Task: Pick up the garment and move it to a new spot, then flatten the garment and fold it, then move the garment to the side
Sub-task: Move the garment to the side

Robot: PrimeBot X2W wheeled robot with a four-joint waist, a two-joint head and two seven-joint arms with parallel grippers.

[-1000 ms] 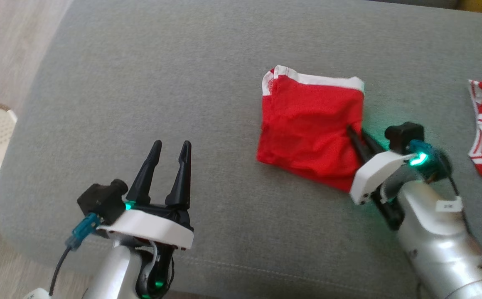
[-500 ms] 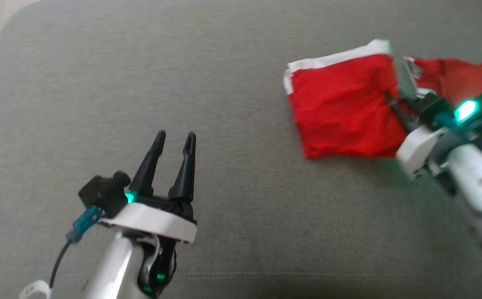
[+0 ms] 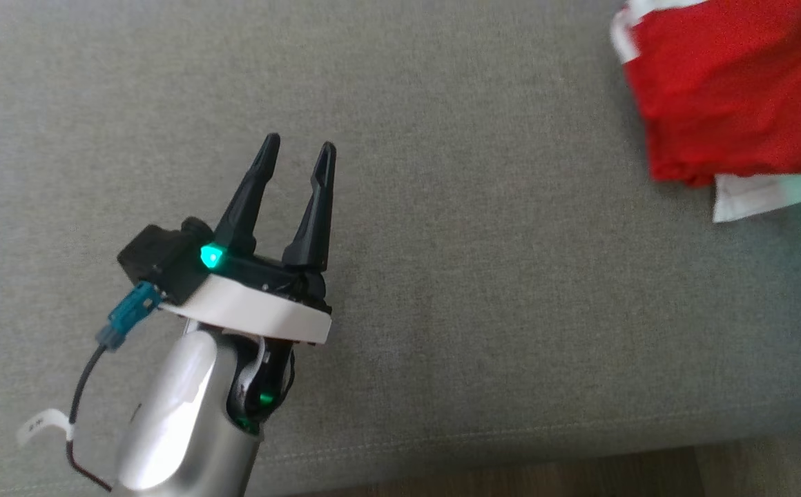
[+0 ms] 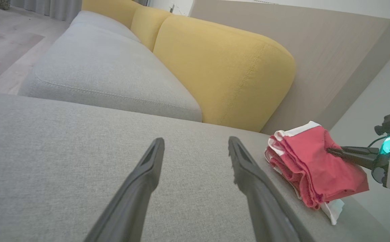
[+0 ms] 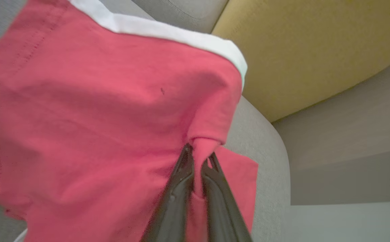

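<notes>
Right hand (image 5: 198, 156): pinched tight on a bunch of the red garment (image 3: 725, 103), which sits folded in layers near the right edge of the grey sofa cushion (image 3: 442, 290). My left hand (image 3: 300, 143) hangs spread wide and empty, well apart from it. Judgement: flattening and folding look done and I am on the move to the side, so what is left is to set the garment down and let go.
</notes>
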